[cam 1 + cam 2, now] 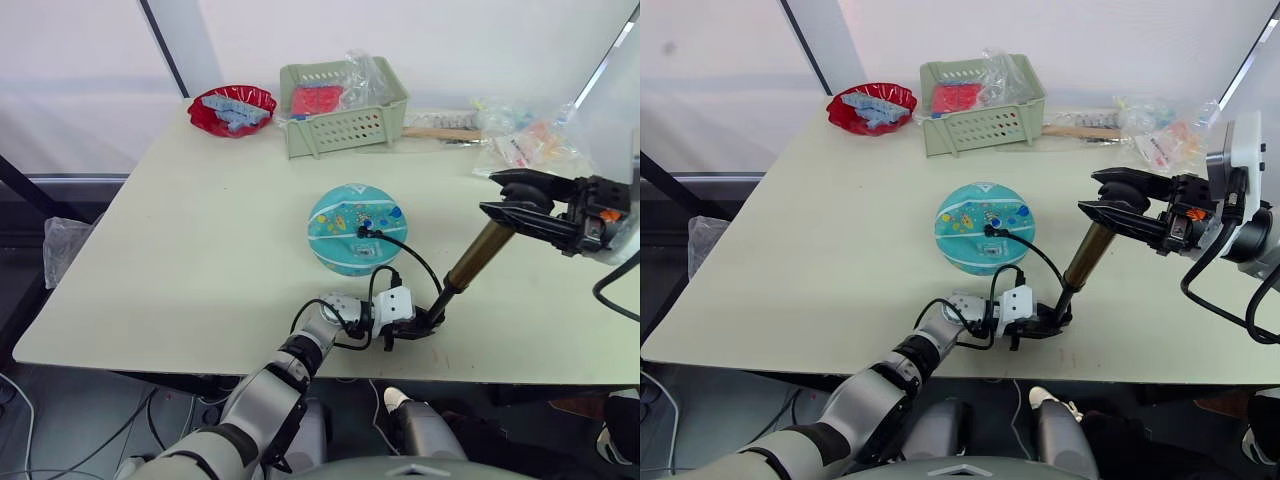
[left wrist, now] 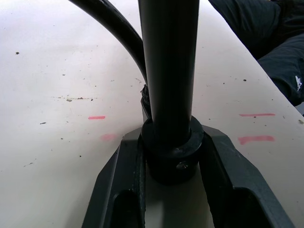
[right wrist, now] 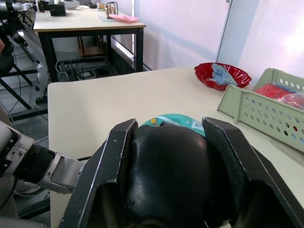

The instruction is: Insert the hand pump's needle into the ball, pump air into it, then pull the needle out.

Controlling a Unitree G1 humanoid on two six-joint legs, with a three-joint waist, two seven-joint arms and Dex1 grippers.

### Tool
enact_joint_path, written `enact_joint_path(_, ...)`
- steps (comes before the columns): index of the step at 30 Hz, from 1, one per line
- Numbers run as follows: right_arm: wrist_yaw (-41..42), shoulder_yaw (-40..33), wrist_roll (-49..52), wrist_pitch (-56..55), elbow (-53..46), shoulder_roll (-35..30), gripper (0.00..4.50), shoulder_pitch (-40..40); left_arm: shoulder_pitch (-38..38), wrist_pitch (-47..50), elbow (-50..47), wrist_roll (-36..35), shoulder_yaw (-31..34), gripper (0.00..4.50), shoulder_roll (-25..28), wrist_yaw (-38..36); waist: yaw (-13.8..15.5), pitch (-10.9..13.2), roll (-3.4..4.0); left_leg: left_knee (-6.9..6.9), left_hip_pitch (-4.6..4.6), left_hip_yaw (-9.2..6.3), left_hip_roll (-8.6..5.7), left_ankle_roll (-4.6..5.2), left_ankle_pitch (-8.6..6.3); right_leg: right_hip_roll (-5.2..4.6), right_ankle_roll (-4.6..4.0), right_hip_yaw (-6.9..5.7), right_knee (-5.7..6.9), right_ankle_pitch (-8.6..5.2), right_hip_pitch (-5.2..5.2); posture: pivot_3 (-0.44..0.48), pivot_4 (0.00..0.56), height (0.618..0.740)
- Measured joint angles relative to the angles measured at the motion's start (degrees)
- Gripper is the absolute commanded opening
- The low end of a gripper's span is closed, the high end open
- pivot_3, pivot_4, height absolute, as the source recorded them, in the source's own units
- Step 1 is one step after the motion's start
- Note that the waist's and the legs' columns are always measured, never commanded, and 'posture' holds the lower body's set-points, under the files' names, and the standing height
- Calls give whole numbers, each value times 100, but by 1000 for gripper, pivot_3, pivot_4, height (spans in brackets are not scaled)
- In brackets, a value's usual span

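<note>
The teal ball (image 1: 350,225) rests mid-table. On its top sits the small black fitting (image 1: 364,231) of the needle; the pin itself is hidden. A thin black hose (image 1: 415,258) arcs from there to the foot of the hand pump (image 1: 478,256), which leans up to the right from the table's front edge. My left gripper (image 1: 415,328) is shut on the pump's black bottom cap (image 2: 172,152), and the left wrist view has a finger (image 2: 118,180) on each side of it. My right gripper (image 1: 505,205) is shut on the black handle (image 3: 171,175) at the pump's upper end.
A red bowl (image 1: 232,108) and a green perforated basket (image 1: 343,108) stand at the back of the table. Clear plastic bags (image 1: 530,140) lie at the back right. The pump's foot is close to the table's front edge (image 1: 440,372).
</note>
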Motion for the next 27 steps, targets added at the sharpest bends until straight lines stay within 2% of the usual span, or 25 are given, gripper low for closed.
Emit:
enact_joint_path(3, 22, 23, -411, -331, -236, 204, 1787, 440, 8, 0, 10, 9, -7, 1081, 8, -3, 0, -16, -19, -3, 4, -5, 1, 0, 0, 5, 5, -5, 0, -2, 1, 0, 150, 736)
enact_joint_path(7, -2, 591, -1271, -934, -286, 574, 1787, 985, 14, 0, 60, 22, -6, 1081, 25, 63, -11, -38, -37, -2, 28, -3, 5, 0, 0, 3, 20, -4, 0, -13, 22, 0, 150, 736)
enact_joint_path(12, -6, 1253, -2213, -1720, -64, 1116, 1787, 1468, 17, 1, 108, 37, -7, 1081, 25, 94, -12, -63, -64, -2, 38, -9, 13, -1, 0, 1, 19, -11, 0, -15, 31, 0, 150, 736)
enact_joint_path(18, -79, 1938, -3145, -2483, 439, 1590, 1787, 1659, 6, 2, 129, 41, -7, 1081, 41, 92, -17, -80, -66, -2, 41, -9, 13, -1, 0, 2, 17, -10, 0, -14, 31, 0, 150, 736)
enact_joint_path(23, -64, 2053, -3329, -2702, 652, 1713, 1787, 1721, -21, 1, 134, 47, -15, 1081, 44, 66, -19, -79, -62, -3, 40, -8, 13, -1, 0, 0, 17, -8, 0, -14, 30, 0, 150, 736)
enact_joint_path(27, -46, 1910, -3087, -2485, 612, 1757, 1787, 1664, -37, 1, 133, 45, -15, 1081, 40, 50, -17, -66, -50, -3, 37, -8, 13, -1, 0, 0, 17, -10, 0, -14, 29, 0, 150, 736)
